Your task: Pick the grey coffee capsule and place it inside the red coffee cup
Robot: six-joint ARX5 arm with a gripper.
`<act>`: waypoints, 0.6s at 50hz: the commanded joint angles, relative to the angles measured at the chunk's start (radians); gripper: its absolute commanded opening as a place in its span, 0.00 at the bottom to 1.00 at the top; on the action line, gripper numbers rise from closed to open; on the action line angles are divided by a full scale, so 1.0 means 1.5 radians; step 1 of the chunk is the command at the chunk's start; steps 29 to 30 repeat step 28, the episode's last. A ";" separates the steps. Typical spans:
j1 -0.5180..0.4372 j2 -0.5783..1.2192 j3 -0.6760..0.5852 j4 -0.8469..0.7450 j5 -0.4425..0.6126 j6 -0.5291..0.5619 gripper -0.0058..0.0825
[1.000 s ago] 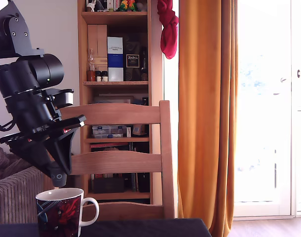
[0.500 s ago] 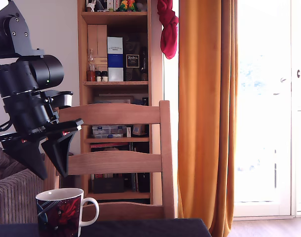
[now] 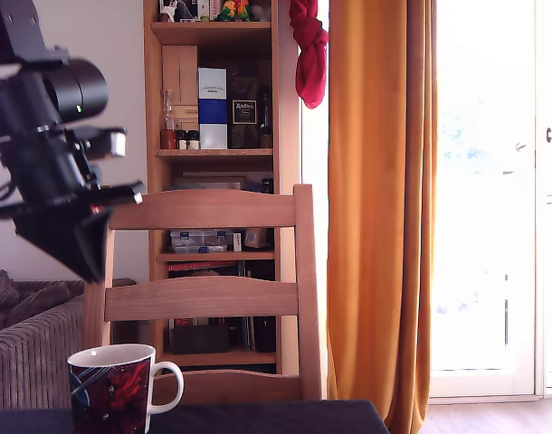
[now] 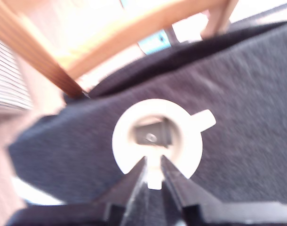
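Capsule (image 4: 153,135) delivery looks done: the grey pod lies on its side inside the red coffee cup (image 3: 110,391), on the white floor. A second ago the gripper (image 4: 153,165) hung just over the rim; it has since risen toward 11 o'clock in the exterior view, well clear of the mug. Its fingers stand nearly closed with a thin gap, holding nothing. Retreat seems all that remains.

wooden chair (image 3: 204,289) | bookshelf (image 3: 217,172) behind | orange curtain (image 3: 380,208) | bright window (image 3: 493,199) | grey sofa (image 3: 27,357)
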 commanded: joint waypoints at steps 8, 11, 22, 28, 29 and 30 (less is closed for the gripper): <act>0.051 -0.070 0.001 -0.002 -0.014 0.004 0.05; 0.064 -0.088 0.001 -0.004 -0.013 0.004 0.05; 0.106 -0.153 0.001 -0.030 -0.014 0.011 0.05; 0.123 -0.178 0.001 -0.041 -0.013 0.012 0.05; 0.123 -0.178 0.001 -0.041 -0.013 0.012 0.05; 0.123 -0.178 0.001 -0.041 -0.013 0.012 0.05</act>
